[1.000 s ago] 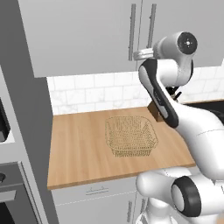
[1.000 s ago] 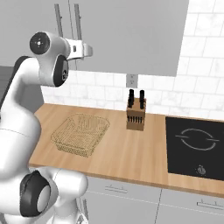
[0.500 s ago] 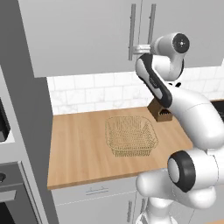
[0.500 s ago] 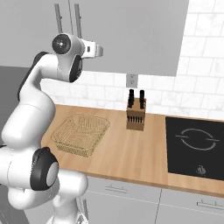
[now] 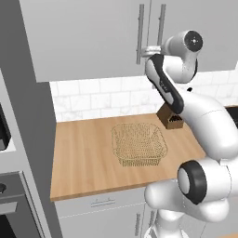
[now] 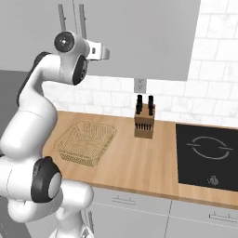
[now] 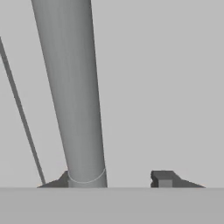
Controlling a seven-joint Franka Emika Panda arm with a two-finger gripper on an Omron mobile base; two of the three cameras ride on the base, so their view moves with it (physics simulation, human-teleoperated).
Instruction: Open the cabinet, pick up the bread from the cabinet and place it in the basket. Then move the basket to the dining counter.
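Left base view: since a second ago the arm has moved its hand slightly higher at the cabinet; the camera has not shifted. The pincer now sits at the foot of the right of the two steel bar handles, which flank the door seam. The doors are shut, so the bread cannot be seen. Below the cabinet the basket stands on the wood counter, apart from the knife block at the tiled wall; I see nothing in it. Bare wood lies open to the basket's left, as far as the grey tall unit, and in front of it up to the counter's front edge.

Right base view: the hand has shifted a little to the right at the cabinet's lower edge, and the pincer points at the door. The basket holds nothing that I can see and sits near the counter's front left. The knife block stands beyond it toward the black hob, with clear wood between them.

Hand view: the handle bar runs slanted from the top down to the left fingertip and seems to touch it. The right fingertip stands well clear of the bar, so the pincer is apart, not clamped.
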